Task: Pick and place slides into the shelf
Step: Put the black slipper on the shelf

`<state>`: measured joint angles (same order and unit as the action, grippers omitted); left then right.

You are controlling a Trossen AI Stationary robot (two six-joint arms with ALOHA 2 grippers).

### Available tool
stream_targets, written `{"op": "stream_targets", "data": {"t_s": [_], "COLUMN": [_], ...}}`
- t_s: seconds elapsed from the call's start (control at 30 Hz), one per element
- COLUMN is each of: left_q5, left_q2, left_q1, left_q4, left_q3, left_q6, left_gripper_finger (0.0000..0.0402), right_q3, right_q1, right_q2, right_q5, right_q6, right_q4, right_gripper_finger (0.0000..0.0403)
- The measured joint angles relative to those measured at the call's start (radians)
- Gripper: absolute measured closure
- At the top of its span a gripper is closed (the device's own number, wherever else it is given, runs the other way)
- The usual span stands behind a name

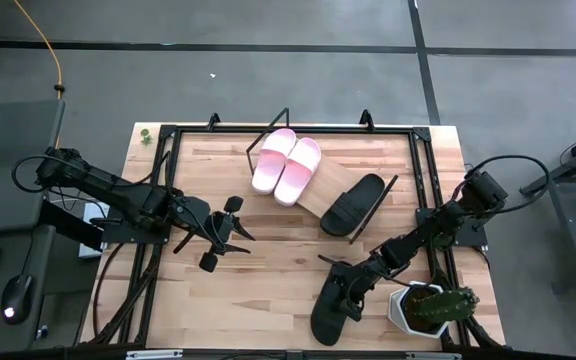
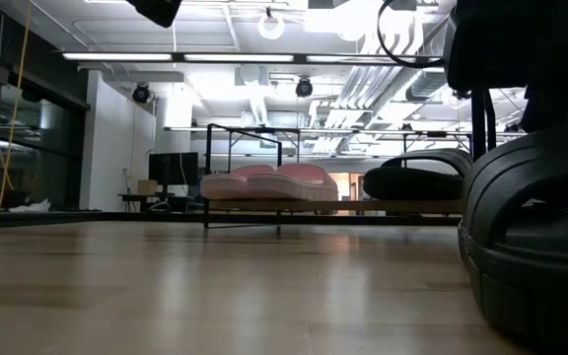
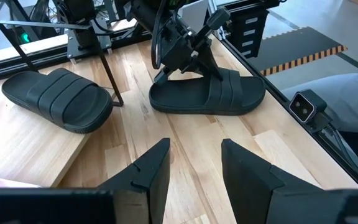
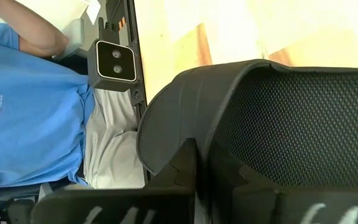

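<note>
Near the front right of the worktop point(image 1: 268, 270), the right end effector point(image 1: 346, 293) sits on a black slide point(image 1: 330, 312) that lies flat on the wood; the right wrist view shows its fingers point(image 4: 185, 168) closed on the rim of this slide, one finger inside against the mesh-textured footbed. Just beside it stands a white pot with a cactus point(image 1: 430, 308). Farther back, the shelf point(image 1: 323, 190) carries two pale pink slides point(image 1: 286, 165) side by side at its left and another black slide point(image 1: 353, 203) at its right, a bare stretch of board between them. Left of centre, the left end effector point(image 1: 218, 240) hovers over bare wood with its fingers point(image 3: 151, 174) spread apart and nothing between them, well apart from the shelf. Beyond the table edge a person in a blue shirt point(image 4: 23, 112) shows; white print on the shirt is partly readable as digits ending "982"; the rest I cannot tell.
</note>
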<state>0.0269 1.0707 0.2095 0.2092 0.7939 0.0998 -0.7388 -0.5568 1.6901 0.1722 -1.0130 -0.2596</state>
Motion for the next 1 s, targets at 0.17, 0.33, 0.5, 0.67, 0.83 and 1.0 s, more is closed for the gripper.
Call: {"op": "stream_targets", "data": {"t_s": [0.17,0.33,0.5,0.67,0.83,1.0], "left_q5": [0.0,0.01,0.011,0.011,0.011,0.011], "left_q2": [0.0,0.0,0.0,0.0,0.0,0.0], "left_q1": [0.0,0.0,0.0,0.0,0.0,0.0], "left_q4": [0.0,0.0,-0.001,-0.001,-0.001,0.0], "left_q3": [0.0,0.0,0.0,0.0,0.0,0.0], "left_q6": [0.0,0.0,0.0,0.0,0.0,0.0], "left_gripper_finger": [0.0273,0.0273,0.0273,0.0273,0.0273,0.0273], "right_q3": [0.0,0.0,0.001,0.002,0.002,0.002], "right_q1": [0.0,0.006,0.027,0.056,0.085,0.11], "right_q2": [0.0,0.0,0.0,0.0,0.0,-0.015], "right_q5": [0.0,0.014,0.051,0.089,0.128,0.162], "right_q6": [0.0,0.0,0.007,0.035,0.061,0.08], "right_q4": [-0.002,-0.011,-0.011,-0.018,-0.048,-0.052], "right_gripper_finger": [0.0401,0.0401,0.0402,0.0402,0.0402,0.0402]}}
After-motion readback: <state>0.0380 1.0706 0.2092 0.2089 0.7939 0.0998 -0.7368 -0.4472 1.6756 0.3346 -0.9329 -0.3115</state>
